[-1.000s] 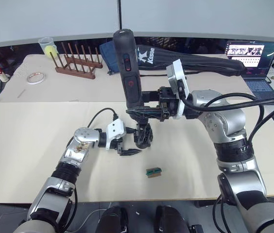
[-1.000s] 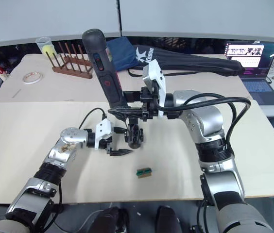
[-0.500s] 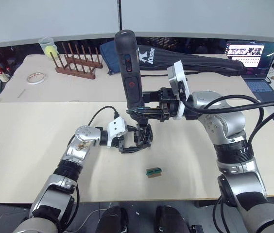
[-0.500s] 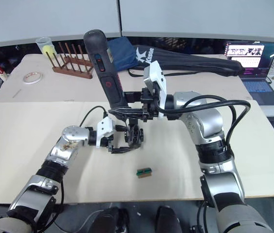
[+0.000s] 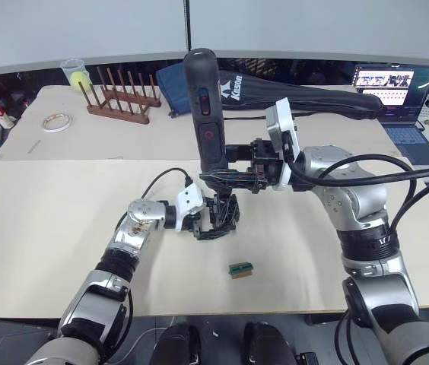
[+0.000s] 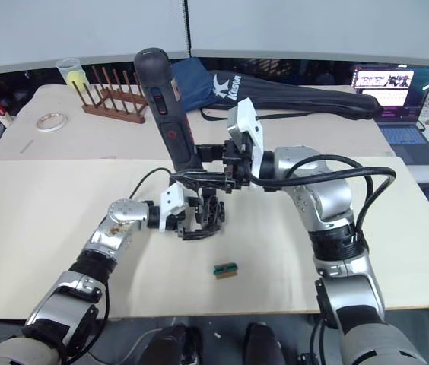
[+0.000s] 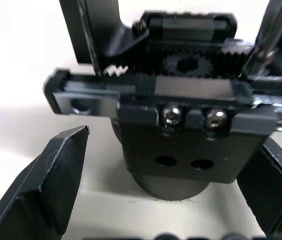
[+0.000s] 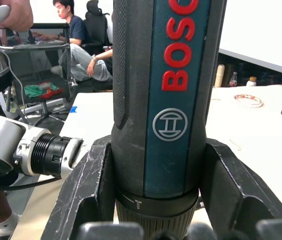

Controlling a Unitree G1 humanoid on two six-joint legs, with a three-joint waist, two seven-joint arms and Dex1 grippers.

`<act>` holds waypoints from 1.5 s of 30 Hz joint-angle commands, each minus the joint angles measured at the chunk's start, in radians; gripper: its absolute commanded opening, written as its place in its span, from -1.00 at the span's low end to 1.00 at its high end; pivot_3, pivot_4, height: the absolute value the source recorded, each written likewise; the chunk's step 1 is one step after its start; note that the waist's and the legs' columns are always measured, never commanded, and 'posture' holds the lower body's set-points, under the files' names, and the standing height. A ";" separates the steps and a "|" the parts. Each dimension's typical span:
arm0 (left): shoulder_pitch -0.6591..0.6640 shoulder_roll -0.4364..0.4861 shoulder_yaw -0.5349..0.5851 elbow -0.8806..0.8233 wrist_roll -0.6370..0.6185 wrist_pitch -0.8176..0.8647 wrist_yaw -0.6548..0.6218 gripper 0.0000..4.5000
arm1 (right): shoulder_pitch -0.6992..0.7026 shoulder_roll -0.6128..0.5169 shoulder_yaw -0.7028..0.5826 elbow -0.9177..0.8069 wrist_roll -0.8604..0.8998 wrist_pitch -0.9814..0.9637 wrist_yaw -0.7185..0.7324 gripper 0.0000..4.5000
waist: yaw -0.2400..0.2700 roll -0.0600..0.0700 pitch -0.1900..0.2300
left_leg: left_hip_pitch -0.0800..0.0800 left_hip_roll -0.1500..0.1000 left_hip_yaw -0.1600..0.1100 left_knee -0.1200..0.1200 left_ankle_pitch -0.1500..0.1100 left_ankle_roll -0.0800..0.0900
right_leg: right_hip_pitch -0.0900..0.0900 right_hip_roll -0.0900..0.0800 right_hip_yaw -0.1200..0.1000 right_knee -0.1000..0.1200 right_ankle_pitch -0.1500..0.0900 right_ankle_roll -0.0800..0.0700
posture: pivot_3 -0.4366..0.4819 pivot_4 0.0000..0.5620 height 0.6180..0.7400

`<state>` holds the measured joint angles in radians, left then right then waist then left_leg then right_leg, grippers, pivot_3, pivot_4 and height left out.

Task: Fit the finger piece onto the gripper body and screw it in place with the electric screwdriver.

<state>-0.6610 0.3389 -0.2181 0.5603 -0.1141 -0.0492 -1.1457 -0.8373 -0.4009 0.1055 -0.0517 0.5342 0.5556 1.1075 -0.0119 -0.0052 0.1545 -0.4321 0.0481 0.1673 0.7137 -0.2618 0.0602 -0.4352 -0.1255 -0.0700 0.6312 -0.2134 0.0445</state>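
With the right end effector (image 5: 233,176) clenched on the electric screwdriver (image 5: 206,114) and the left end effector (image 5: 208,226) spread around the gripper body (image 5: 224,212), keep the bit vertical.

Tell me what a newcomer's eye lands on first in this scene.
The electric screwdriver stands tall mid-table, clamped in the right gripper. Just below it, the left gripper reaches to the gripper body on the beige table. A small green-and-brown block lies nearer the front edge.

Beige table (image 5: 39,228) before a pale grey wall (image 5: 313,26)
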 commanded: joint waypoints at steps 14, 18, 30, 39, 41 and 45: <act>-0.030 -0.019 -0.002 0.079 0.025 -0.076 -0.010 0.03 | 0.086 -0.033 -0.022 -0.096 0.048 0.000 0.006 -0.13 | 0.003 -0.001 -0.001 | 0.001 0.000 -0.002 0.001 0.000 0.000 | 0.002 0.000 0.000 0.000 0.000 0.000 | -0.05 -0.47 1.00; -0.043 -0.019 0.000 0.096 0.028 -0.083 -0.013 0.03 | 0.094 -0.030 -0.008 -0.058 0.022 -0.032 0.002 -0.13 | 0.003 -0.001 -0.001 | 0.002 0.000 -0.002 0.000 0.000 0.000 | 0.003 0.000 -0.001 -0.001 0.000 0.000 | -0.05 -0.47 1.00; -0.051 -0.011 0.009 0.102 0.030 -0.090 -0.017 0.03 | 0.072 -0.040 0.053 0.065 -0.038 -0.053 0.007 -0.13 | 0.000 -0.001 -0.002 | 0.010 0.001 -0.003 0.000 -0.001 0.001 | 0.011 -0.001 -0.001 -0.001 0.000 0.000 | -0.05 -0.47 1.00; -0.046 0.001 0.015 0.094 0.028 -0.087 -0.016 0.03 | 0.080 -0.068 0.097 0.062 -0.051 -0.055 0.069 -0.13 | -0.001 -0.001 -0.004 | 0.010 0.002 -0.003 0.000 -0.001 0.002 | 0.011 -0.001 -0.001 -0.001 0.000 0.000 | -0.05 -0.47 1.00; -0.047 0.003 0.016 0.095 0.028 -0.087 -0.016 0.03 | 0.085 -0.072 0.104 0.056 -0.050 -0.052 0.076 -0.13 | -0.001 -0.001 -0.005 | 0.010 0.002 -0.003 0.000 -0.001 0.002 | 0.011 -0.001 -0.001 -0.001 0.000 0.000 | -0.05 -0.47 1.00; -0.055 0.007 0.020 0.101 0.028 -0.087 -0.016 0.03 | 0.084 -0.063 0.112 0.066 -0.062 -0.062 0.064 -0.13 | -0.002 -0.001 -0.005 | 0.010 0.002 -0.003 0.000 -0.001 0.002 | 0.011 -0.001 -0.001 -0.001 0.000 0.000 | -0.05 -0.47 1.00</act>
<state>-0.6881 0.3177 -0.2239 0.6639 -0.0935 -0.1295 -1.1776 -0.7977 -0.4487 0.1496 -0.0289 0.5327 0.4630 1.1599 -0.0135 -0.0066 0.1497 -0.4218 0.0498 0.1638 0.7133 -0.2631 0.0622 -0.4242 -0.1264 -0.0709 0.6298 -0.2134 0.0440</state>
